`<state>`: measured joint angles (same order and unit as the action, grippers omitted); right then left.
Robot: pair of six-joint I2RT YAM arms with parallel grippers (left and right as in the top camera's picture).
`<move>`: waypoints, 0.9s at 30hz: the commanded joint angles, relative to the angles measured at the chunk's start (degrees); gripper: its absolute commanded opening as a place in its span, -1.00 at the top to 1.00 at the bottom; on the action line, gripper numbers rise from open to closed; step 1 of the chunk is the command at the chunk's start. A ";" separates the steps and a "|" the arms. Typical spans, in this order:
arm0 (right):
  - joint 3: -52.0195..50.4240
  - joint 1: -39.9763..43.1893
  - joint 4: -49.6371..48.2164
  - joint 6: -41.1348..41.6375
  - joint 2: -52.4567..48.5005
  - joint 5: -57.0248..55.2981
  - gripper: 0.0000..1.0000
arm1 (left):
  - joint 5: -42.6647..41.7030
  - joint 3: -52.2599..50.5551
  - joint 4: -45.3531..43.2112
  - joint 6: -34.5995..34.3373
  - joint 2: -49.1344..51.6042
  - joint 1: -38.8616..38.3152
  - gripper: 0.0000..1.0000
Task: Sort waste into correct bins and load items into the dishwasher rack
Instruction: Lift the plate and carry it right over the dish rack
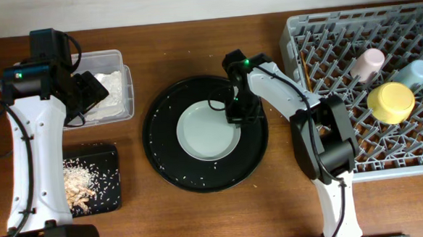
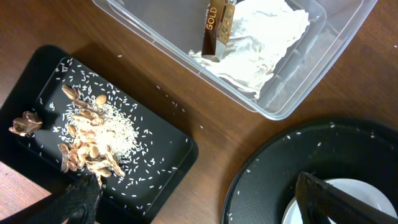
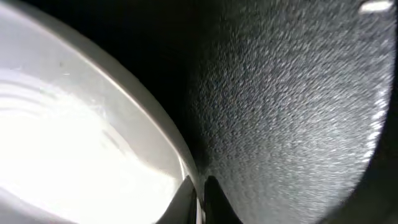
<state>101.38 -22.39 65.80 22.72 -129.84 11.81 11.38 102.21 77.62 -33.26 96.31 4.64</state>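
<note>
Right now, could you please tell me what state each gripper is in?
Left gripper: open, holding nothing.
Right gripper: closed on the rim of the plate.

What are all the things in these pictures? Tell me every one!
table: 1, brown wood, under everything
dishwasher rack: 1, grey, right
pink cup: 1, pink, in rack
blue cup: 1, light blue, in rack
bowl: 1, yellow, in rack
chopsticks: apparently 2, wooden, rack's left part
round tray: 1, black, middle
plate: 1, grey-white, on round tray
clear box: 1, see-through, upper left
napkins: uncountable, white, in clear box
wrapper: 1, gold-brown, in clear box
small tray: 1, black, lower left
food scraps: heap, beige with white rice, in small tray
left gripper: 1, black, open, over clear box
right gripper: 1, black, closed on plate's rim
</note>
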 commanded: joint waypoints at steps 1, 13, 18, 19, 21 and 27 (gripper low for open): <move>8.17 1.36 6.36 1.77 1.68 -2.93 0.92 | 0.42 0.15 0.07 0.07 -0.76 0.13 -0.99; 51.78 23.98 28.89 0.04 5.66 -38.05 0.91 | 0.42 0.15 0.07 0.07 -0.76 0.13 -0.99; 51.78 23.58 20.33 -3.15 3.65 -50.16 0.91 | 0.42 0.15 0.07 0.07 -0.76 0.13 -0.99; 51.78 23.58 18.67 -4.52 2.16 -50.23 0.91 | 0.42 0.15 0.07 0.07 -0.76 0.13 -0.99; 51.78 23.54 17.09 -5.20 -0.59 -50.25 0.91 | 0.42 0.15 0.07 0.07 -0.76 0.13 -0.99; 51.78 22.67 14.47 -6.40 -4.57 -49.79 0.91 | 0.44 0.15 0.07 0.07 -0.76 0.13 -0.99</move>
<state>152.79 1.21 80.73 16.43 -133.69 -36.42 11.38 102.21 77.65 -33.26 96.31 4.64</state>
